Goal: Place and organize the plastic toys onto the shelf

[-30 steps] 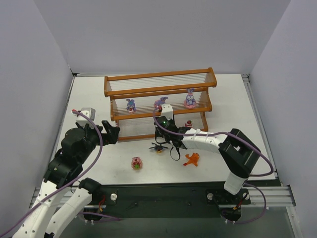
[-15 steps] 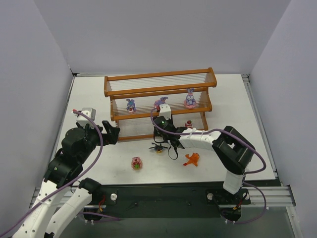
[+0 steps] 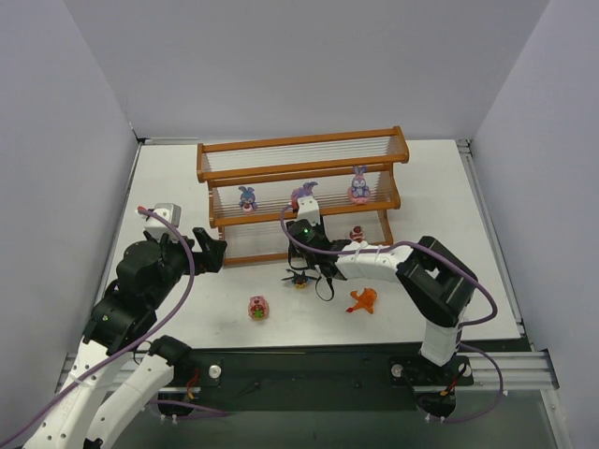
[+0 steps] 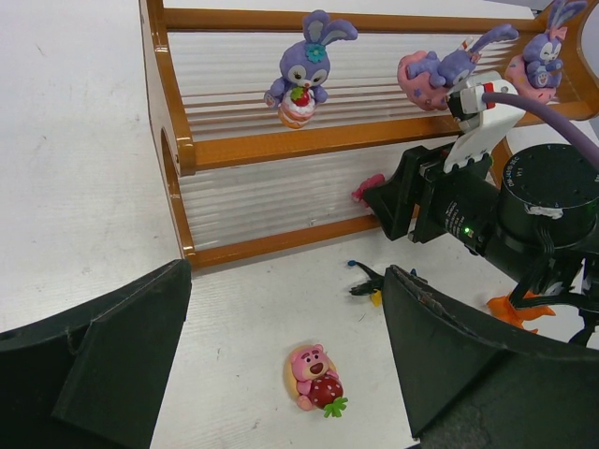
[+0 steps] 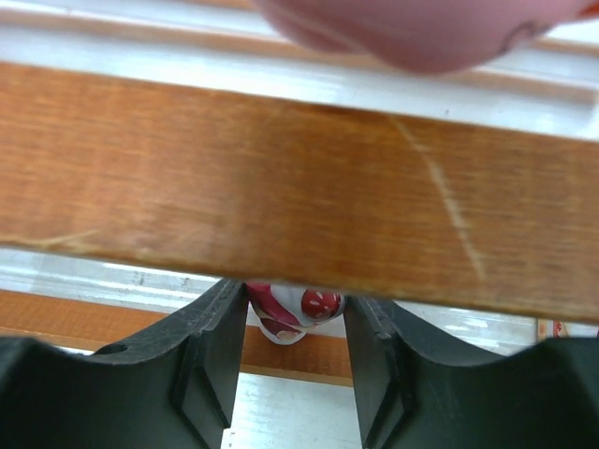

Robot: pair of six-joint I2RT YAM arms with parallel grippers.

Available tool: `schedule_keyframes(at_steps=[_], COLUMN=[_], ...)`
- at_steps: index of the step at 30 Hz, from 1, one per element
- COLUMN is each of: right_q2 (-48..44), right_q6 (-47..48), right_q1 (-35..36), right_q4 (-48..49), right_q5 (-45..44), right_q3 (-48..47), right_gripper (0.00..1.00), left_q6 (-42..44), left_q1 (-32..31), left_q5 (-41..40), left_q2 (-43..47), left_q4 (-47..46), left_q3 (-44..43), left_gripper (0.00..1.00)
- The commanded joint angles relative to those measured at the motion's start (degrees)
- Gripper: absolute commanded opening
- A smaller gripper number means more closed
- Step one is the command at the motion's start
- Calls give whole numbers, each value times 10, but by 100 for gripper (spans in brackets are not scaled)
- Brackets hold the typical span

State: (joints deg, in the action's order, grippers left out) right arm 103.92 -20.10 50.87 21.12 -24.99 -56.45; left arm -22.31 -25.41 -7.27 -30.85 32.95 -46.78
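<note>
1. White table (image 3: pixel 168 187) boxed in by pale grey walls (image 3: pixel 281 65). Toward the far side, the shelf (image 3: pixel 299 142): orange-brown frame, three stepped tiers of thin pale rods.
2. Top view only: both arms, the left one cut off by the bottom edge, and a small red toy (image 3: pixel 356 234) on the lowest tier near the right end. Hidden behind the right arm (image 3: pixel 384 267) in the left wrist view.
3. Left wrist view only: close detail of the middle tier. From left to right: upright purple rabbit (image 4: pixel 301 79), toppled purple-pink figure (image 4: pixel 430 75) lying on its side, third purple rabbit (image 4: pixel 541 61) at the frame edge.
4. Right wrist view only: red-and-white toy (image 5: pixel 290 313) seen just under a frame rail. Blurred pink shape (image 5: pixel 421 28) at the top edge, not identifiable.
5. Left gripper (image 4: pixel 285 271): jaws spread wide, nothing between them. Held above the table in front of the shelf's left end.
6. Right gripper (image 5: pixel 296 304): partly closed, one finger against each side of the red-and-white toy. Positioned at the front of the lowest tier, near the middle of the shelf.
7. Count, toys: eight.
   - Three on the middle tier.
   - One on the lowest tier.
   - One in the right gripper.
   - Three on the table in front of the shelf, apart from one another: black winged toy (image 3: pixel 299 278), round pink-red toy (image 3: pixel 257 308), orange toy (image 3: pixel 362 299).
8. Count, other: one shelf, two arms, two grippers.
</note>
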Motion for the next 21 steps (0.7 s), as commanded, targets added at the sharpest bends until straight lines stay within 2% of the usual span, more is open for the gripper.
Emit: schedule_keyframes(at_steps=[1, 5, 8, 21], right_q2=[5, -5, -13, -76], right_q6=[0, 0, 0, -6], right_q1=[-8, -8, -8, 12], right_q4=[9, 13, 14, -8], right_q5=[19, 14, 10, -8], right_q3=[-17, -16, -14, 4], right_gripper=[45, 55, 58, 64], left_q6=[4, 5, 5, 1], left_q1=[2, 3, 2, 3], left_q5=[-6, -8, -8, -7], left_q2=[-3, 0, 1, 3], left_q4=[-3, -1, 1, -7], left_q3=[-29, -31, -30, -26], left_gripper=[93, 93, 93, 93])
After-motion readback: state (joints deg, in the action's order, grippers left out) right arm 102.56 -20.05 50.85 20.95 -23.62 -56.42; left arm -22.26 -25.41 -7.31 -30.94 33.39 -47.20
